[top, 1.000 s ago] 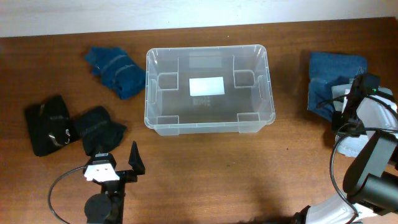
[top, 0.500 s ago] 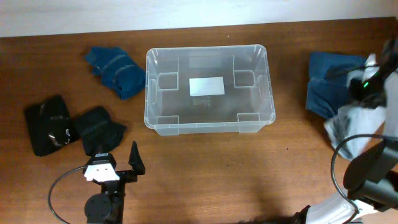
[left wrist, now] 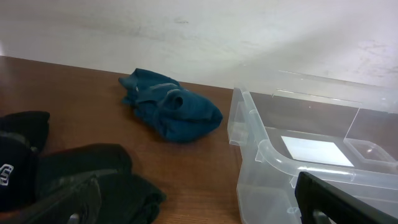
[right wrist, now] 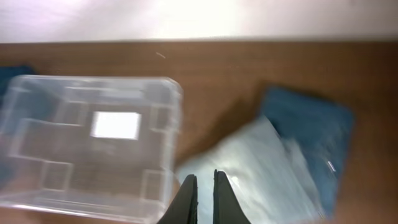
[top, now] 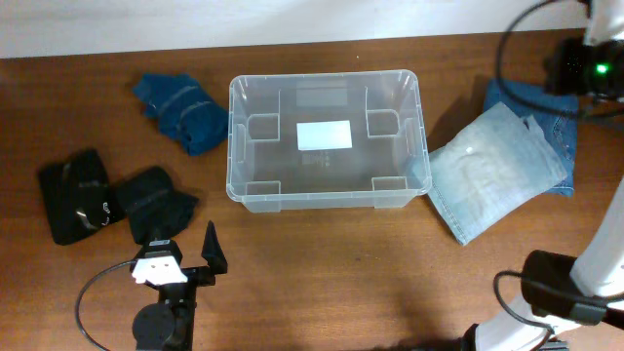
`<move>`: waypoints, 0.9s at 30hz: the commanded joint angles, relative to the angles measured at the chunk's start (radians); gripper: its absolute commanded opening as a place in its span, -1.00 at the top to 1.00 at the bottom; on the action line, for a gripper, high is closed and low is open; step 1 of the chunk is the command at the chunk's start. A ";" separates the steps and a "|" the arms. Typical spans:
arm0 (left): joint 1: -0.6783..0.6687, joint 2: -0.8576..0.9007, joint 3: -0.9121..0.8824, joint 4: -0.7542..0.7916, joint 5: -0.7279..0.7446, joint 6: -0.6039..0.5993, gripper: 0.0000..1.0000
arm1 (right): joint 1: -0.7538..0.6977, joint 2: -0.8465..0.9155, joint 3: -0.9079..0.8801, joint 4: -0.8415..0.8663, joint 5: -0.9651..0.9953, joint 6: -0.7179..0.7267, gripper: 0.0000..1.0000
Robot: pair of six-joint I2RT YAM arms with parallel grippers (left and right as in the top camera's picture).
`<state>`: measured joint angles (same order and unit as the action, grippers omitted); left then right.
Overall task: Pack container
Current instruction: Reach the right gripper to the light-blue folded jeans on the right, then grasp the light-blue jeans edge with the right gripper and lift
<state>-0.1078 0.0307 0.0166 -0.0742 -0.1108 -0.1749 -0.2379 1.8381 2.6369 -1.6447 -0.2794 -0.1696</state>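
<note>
The clear container [top: 328, 198] stands empty at the table's middle, a white label on its base. It also shows in the left wrist view [left wrist: 264, 152] and the right wrist view [right wrist: 175, 124]. My right gripper [top: 571, 82] is high at the far right. In the right wrist view its fingers [right wrist: 203, 178] are shut and empty, high above a pale blue denim garment [top: 492, 175], which spreads clear of the gripper to the container's right front corner. My left gripper [top: 185, 255] is open and empty near the front left, low over the table [left wrist: 199, 211].
A dark blue folded garment [top: 558, 102] lies under the pale one at the right. A teal cloth [top: 185, 109] lies left of the container. Two black garments [top: 76, 195] [top: 156, 203] lie at the left, just beyond my left gripper.
My right arm has risen and swung toward the back right, and the pale denim garment has moved leftward until it reaches the container's corner. The left arm has not moved.
</note>
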 commanded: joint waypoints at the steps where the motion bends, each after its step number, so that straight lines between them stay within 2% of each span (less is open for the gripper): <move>1: 0.005 -0.004 -0.008 0.002 0.010 0.016 -0.99 | 0.061 -0.008 0.061 0.003 -0.026 0.000 0.92; 5: 0.005 -0.004 -0.007 0.002 0.010 0.016 -0.99 | 0.055 -0.006 0.046 -0.002 0.037 0.087 0.92; 8: 0.005 -0.004 -0.008 0.002 0.010 0.016 -0.99 | 0.034 -0.002 0.029 -0.018 0.161 0.238 0.91; 11: 0.005 -0.004 -0.007 0.002 0.010 0.016 -0.99 | -0.012 0.005 0.013 -0.050 0.247 0.387 0.33; 13: 0.005 -0.004 -0.008 0.002 0.010 0.016 -0.99 | -0.051 0.005 -0.012 -0.051 0.232 0.412 0.00; 16: 0.005 -0.004 -0.007 0.002 0.010 0.016 -0.99 | -0.112 0.005 -0.055 -0.053 0.188 0.412 -0.37; 21: 0.005 -0.004 -0.007 0.002 0.010 0.016 -0.99 | -0.203 0.005 -0.160 -0.053 0.144 0.384 -0.62; 27: 0.005 -0.004 -0.008 0.002 0.010 0.016 -0.98 | -0.264 0.005 -0.348 -0.043 0.128 0.330 -0.74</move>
<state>-0.1078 0.0307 0.0166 -0.0742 -0.1108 -0.1749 -0.4793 1.8366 2.3672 -1.6917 -0.1314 0.1932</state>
